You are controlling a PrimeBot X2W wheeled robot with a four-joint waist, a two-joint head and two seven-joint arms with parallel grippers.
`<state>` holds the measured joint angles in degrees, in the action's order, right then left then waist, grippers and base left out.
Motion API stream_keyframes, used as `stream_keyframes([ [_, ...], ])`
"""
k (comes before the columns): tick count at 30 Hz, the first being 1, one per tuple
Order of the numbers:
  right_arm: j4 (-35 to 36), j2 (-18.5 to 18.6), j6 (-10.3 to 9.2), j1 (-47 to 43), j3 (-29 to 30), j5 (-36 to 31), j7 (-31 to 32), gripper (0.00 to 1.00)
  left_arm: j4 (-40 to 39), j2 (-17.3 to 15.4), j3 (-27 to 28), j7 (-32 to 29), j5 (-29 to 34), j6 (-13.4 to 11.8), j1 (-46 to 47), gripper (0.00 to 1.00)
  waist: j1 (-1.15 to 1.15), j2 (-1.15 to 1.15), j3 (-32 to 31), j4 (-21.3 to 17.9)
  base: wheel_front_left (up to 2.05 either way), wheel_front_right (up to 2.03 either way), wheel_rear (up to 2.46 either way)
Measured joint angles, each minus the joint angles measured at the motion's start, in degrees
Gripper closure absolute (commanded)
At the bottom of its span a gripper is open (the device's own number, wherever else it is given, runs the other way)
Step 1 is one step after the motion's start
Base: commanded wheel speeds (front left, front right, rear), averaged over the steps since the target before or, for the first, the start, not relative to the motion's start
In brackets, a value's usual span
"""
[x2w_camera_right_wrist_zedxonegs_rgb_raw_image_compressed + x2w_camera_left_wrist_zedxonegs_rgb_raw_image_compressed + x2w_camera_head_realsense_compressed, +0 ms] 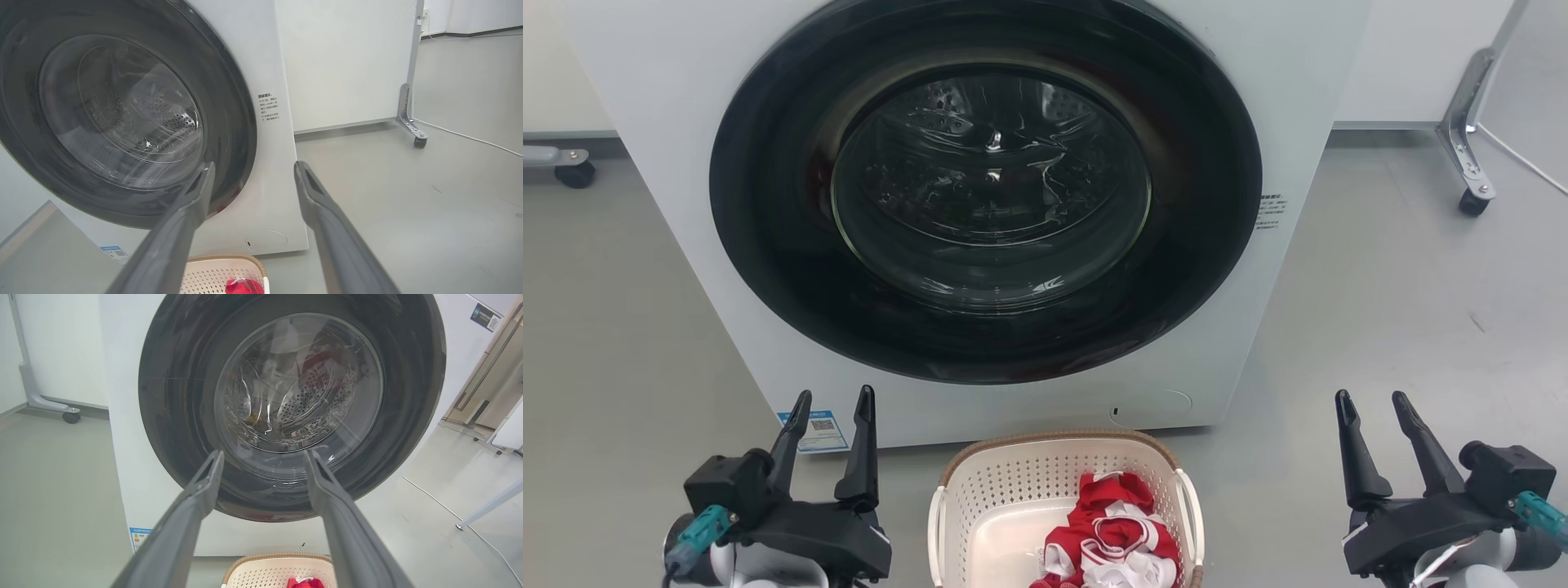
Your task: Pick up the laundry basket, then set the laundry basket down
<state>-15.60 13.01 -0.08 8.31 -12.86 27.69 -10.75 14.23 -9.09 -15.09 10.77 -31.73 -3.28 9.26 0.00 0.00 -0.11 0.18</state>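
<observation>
The laundry basket (1005, 498) is cream-white with perforated sides and a brown woven-look rim. It stands on the floor at the bottom centre of the head view, just in front of the washing machine, with red and white clothing (1115, 535) inside. My left gripper (833, 402) is open to the basket's left, clear of its handle. To the basket's right my right gripper (1372, 402) is open too, with floor between them. The basket's rim (278, 557) shows low in the left wrist view between the open left gripper (263, 457) fingers. The basket (220, 273) also shows by the right gripper (253, 167).
A white front-loading washing machine (670, 122) with a large dark round door (988, 188) stands directly behind the basket. A partition foot with a caster (1470, 200) is at the right rear, with a white cable (1523, 159) on the grey floor. Another caster (574, 173) sits far left.
</observation>
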Motion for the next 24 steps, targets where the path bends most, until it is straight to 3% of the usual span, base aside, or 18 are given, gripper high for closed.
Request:
stream_keyframes([
  [17,-0.7,0.1,-0.93,0.0,-0.8,-10.0,-3.5,0.00,0.7,-0.2,-1.8,3.5,9.2,-2.3,0.0,0.00,0.00,0.00,-0.1,-0.2,0.00,0.00,0.00],
  [24,-1.6,-0.4,-0.57,0.0,-0.1,-9.9,-3.5,0.00,1.8,-0.2,-1.8,3.6,10.2,-2.3,0.0,0.00,0.00,0.00,0.0,-0.1,0.00,0.00,0.00],
])
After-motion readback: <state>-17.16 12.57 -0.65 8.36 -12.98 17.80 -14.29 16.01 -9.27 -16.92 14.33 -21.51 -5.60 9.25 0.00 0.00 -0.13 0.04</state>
